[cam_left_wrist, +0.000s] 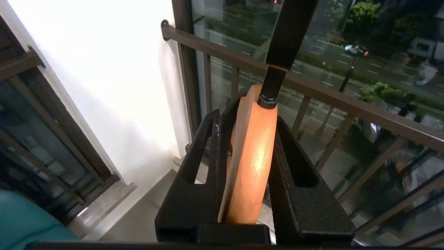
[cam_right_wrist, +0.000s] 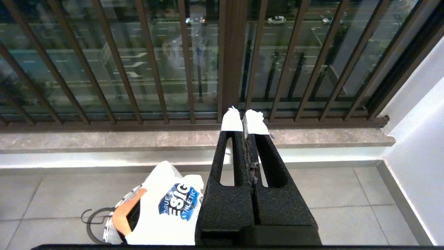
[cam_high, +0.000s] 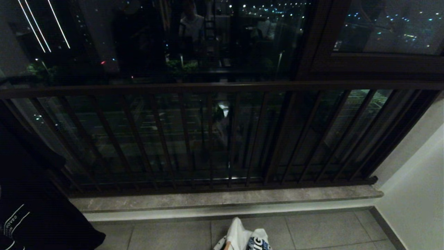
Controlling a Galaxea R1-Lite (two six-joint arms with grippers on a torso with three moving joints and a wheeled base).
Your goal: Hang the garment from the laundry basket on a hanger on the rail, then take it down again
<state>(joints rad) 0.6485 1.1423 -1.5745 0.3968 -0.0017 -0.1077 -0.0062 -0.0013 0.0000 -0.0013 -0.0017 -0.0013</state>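
My left gripper (cam_left_wrist: 246,118) is shut on the middle of a wooden hanger (cam_left_wrist: 251,156). Its black hook (cam_left_wrist: 286,38) runs up past the edge of the left wrist view, so what it hangs on is hidden. A black garment (cam_high: 31,208) with white print hangs at the far left of the head view. A white garment (cam_right_wrist: 163,208) with a blue logo lies bunched on the floor tiles, seen also in the head view (cam_high: 242,238). The thin dark hoop of the laundry basket (cam_right_wrist: 91,222) shows beside it. My right gripper (cam_right_wrist: 243,121) is shut and empty, level above the floor.
A dark balcony railing (cam_high: 222,86) with upright bars runs across in front, over a stone sill (cam_high: 225,199). White walls close the balcony on the right (cam_high: 416,180) and next to the left gripper (cam_left_wrist: 104,86). A teal cushion (cam_left_wrist: 27,222) lies low beside that wall.
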